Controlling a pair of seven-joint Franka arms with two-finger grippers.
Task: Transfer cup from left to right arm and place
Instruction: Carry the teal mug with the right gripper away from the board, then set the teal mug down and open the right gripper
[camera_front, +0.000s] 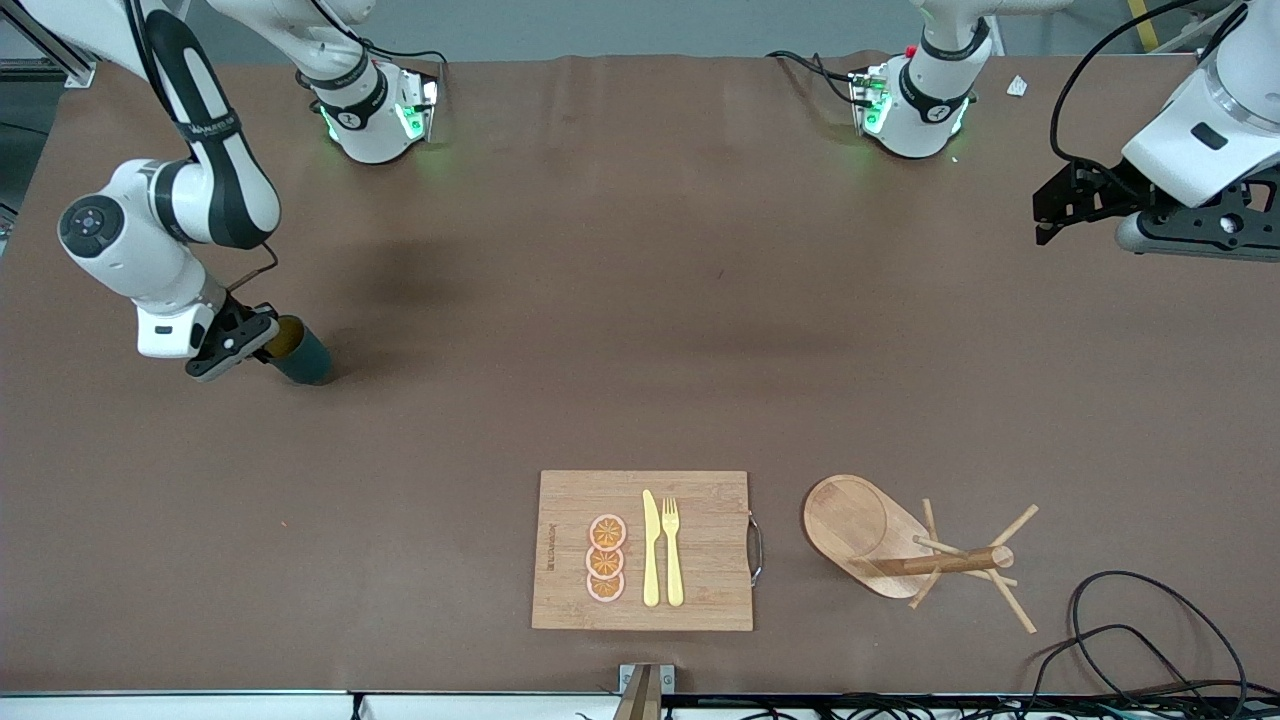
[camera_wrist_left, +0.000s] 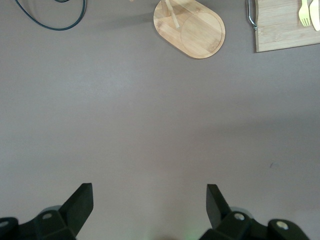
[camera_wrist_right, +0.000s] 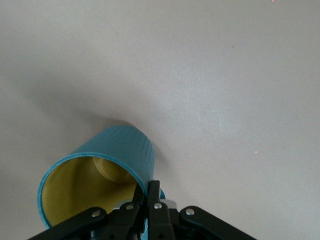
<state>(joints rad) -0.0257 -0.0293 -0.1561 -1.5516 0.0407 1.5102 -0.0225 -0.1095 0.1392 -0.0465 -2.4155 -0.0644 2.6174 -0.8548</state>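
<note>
The teal-green cup (camera_front: 306, 354), yellowish inside, is about upright near the right arm's end of the table, with its mouth toward the gripper. My right gripper (camera_front: 262, 340) is shut on its rim. In the right wrist view one finger is inside the cup (camera_wrist_right: 122, 150) and one outside, with the gripper (camera_wrist_right: 150, 189) pinching the wall. The cup's base is at or just above the table; I cannot tell whether it touches. My left gripper (camera_front: 1046, 215) is open and empty, up over the left arm's end of the table, and its fingers stand wide apart in the left wrist view (camera_wrist_left: 150, 197).
A bamboo cutting board (camera_front: 710, 590) near the front camera carries three orange slices (camera_front: 606, 558), a yellow knife (camera_front: 651, 550) and a fork (camera_front: 672, 550). A wooden peg rack (camera_front: 880, 530) stands upright beside it. A black cable (camera_front: 1150, 620) loops at the left arm's end.
</note>
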